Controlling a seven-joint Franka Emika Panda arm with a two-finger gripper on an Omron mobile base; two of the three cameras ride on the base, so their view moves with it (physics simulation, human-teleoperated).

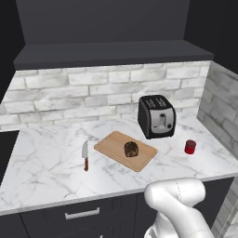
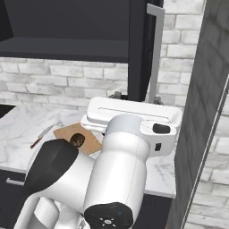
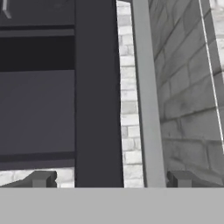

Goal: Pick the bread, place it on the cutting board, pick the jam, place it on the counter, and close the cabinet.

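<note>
Fingers (image 3: 109, 179) apart, straddling cabinet door (image 3: 97, 96) edge | handle (image 3: 146, 96) beside | toaster (image 1: 156, 117), knife (image 1: 85, 155) on counter (image 1: 42, 162)

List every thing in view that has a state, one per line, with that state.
bread: lying on the cutting board.
jam: upright on the counter, right of the toaster.
knife: flat on the counter, left of the board.
cabinet: open, door edge-on with its silver handle.
tool: open, empty, facing the door edge.

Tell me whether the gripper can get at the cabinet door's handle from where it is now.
Probably yes: the open gripper faces the silver handle on the open cabinet door, fingertips on either side, nothing between.
</note>
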